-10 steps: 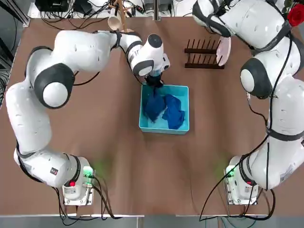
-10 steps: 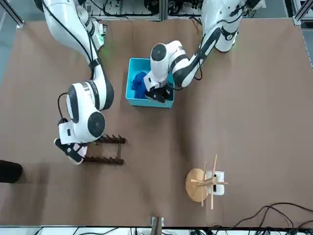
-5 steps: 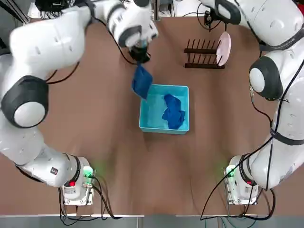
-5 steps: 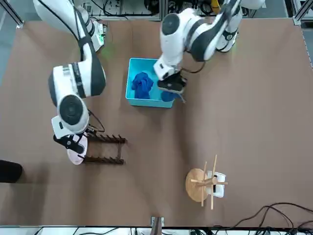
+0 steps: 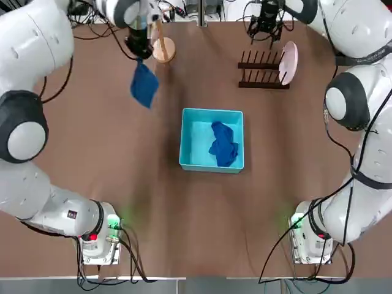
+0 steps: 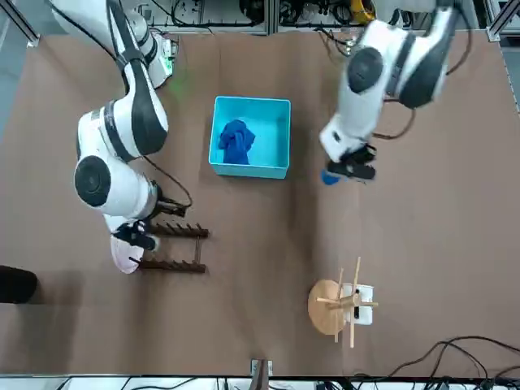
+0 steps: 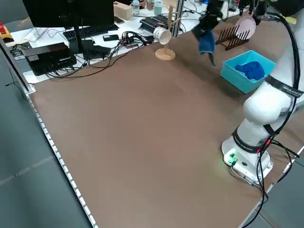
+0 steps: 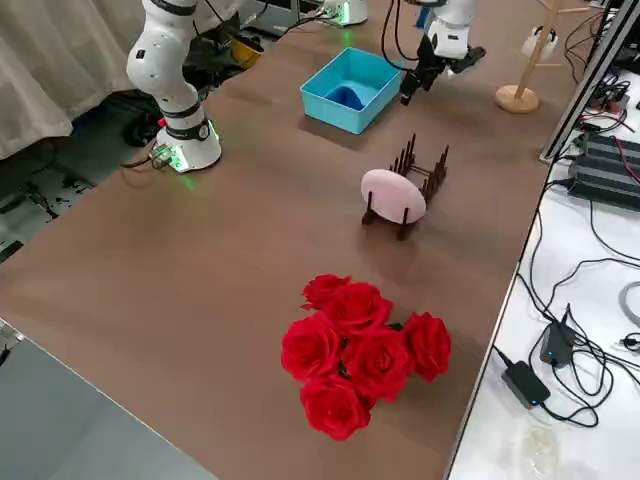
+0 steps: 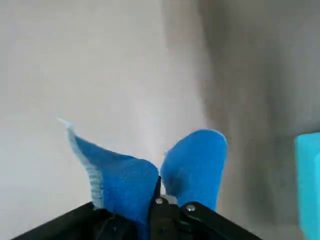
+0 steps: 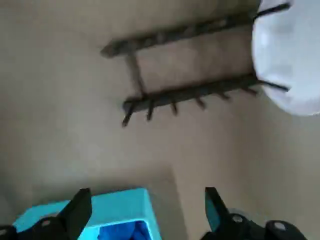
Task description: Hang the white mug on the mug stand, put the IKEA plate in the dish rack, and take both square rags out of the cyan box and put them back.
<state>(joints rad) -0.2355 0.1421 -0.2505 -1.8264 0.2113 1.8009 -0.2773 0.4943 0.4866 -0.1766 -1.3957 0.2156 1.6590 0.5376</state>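
Above the surface's far left part, one square rag (image 5: 144,85) is held clenched in the left gripper (image 5: 139,50) and should be lowered flat, well apart from the cyan box (image 5: 212,140), while the right gripper (image 5: 265,26) is kept released.

My left gripper (image 5: 139,54) is raised over the table's far left part, fingers pinched tight on a soft dark blue cloth rag (image 5: 144,86) that hangs free below them — the white arm arches high over that side. My right gripper (image 5: 264,27) hovers near the dish rack on the table, fingers (image 10: 75,212) spread wide and holding nothing, with its elbow bent high above its base.
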